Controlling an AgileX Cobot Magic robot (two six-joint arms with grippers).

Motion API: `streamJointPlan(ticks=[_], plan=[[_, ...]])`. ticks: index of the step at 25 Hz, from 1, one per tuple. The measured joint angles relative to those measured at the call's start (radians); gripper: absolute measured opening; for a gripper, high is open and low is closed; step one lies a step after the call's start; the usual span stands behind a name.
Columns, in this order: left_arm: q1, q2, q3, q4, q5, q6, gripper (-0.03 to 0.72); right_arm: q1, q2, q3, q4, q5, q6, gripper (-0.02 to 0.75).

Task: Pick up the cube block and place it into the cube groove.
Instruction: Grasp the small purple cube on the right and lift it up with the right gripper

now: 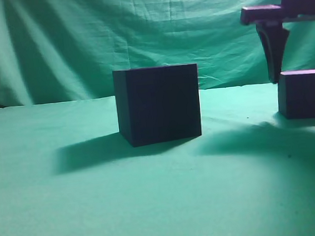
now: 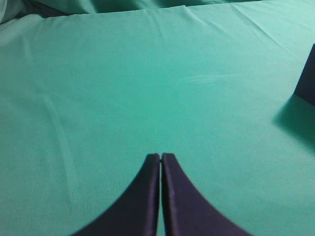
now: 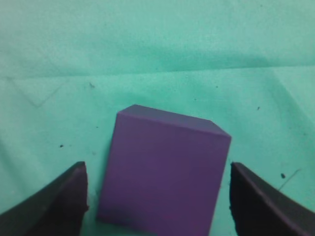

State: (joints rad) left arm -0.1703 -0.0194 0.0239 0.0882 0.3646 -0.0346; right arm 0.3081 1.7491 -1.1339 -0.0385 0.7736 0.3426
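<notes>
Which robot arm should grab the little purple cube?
The right one. The right gripper is open with the cube block between its fingers; the left gripper is shut over bare cloth.

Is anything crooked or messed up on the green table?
Not much. The cube block sits a little twisted between the open jaws of the right gripper, not square with them. The cloth has creases and small dark specks. The cube groove stands upright and looks undamaged.

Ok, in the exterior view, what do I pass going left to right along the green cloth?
Large matte near-black box → right hand hanging above the cloth → small dark purple cube block at the right edge.
</notes>
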Motion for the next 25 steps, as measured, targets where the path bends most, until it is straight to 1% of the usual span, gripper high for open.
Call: streamJointPlan(ticks=[3, 6, 10, 13, 16, 18, 19, 20, 22, 25], plan=[[0.0, 0.0, 0.0, 0.0, 0.0, 0.0, 0.0, 0.0, 0.024, 0.0, -0.002, -0.007, 0.002, 0.537], [0.0, 0.0, 0.0, 0.0, 0.0, 0.0, 0.0, 0.0, 0.029, -0.003, -0.002, -0.006, 0.003, 0.435], [0.0, 0.0, 0.0, 0.0, 0.0, 0.0, 0.0, 0.0, 0.029, -0.054, -0.002, 0.036, 0.005, 0.442], [0.0, 0.0, 0.0, 0.0, 0.0, 0.0, 0.0, 0.004, 0.029, -0.134, 0.0, 0.112, -0.004, 0.442], [0.0, 0.0, 0.0, 0.0, 0.0, 0.0, 0.0, 0.027, 0.013, -0.235, 0.0, 0.202, -0.048, 0.442], [0.0, 0.0, 0.0, 0.0, 0.0, 0.0, 0.0, 0.062, 0.004, -0.314, 0.0, 0.267, -0.084, 0.442], [0.0, 0.0, 0.0, 0.0, 0.0, 0.0, 0.0, 0.083, 0.002, -0.346, 0.0, 0.293, -0.102, 0.402], [0.0, 0.0, 0.0, 0.0, 0.0, 0.0, 0.0, 0.115, -0.002, -0.38, 0.0, 0.319, -0.121, 0.417], [0.0, 0.0, 0.0, 0.002, 0.0, 0.0, 0.0, 0.192, -0.003, -0.428, 0.0, 0.341, -0.161, 0.417], [0.0, 0.0, 0.0, 0.002, 0.0, 0.0, 0.0, 0.306, -0.003, -0.447, 0.01, 0.342, -0.187, 0.417]])
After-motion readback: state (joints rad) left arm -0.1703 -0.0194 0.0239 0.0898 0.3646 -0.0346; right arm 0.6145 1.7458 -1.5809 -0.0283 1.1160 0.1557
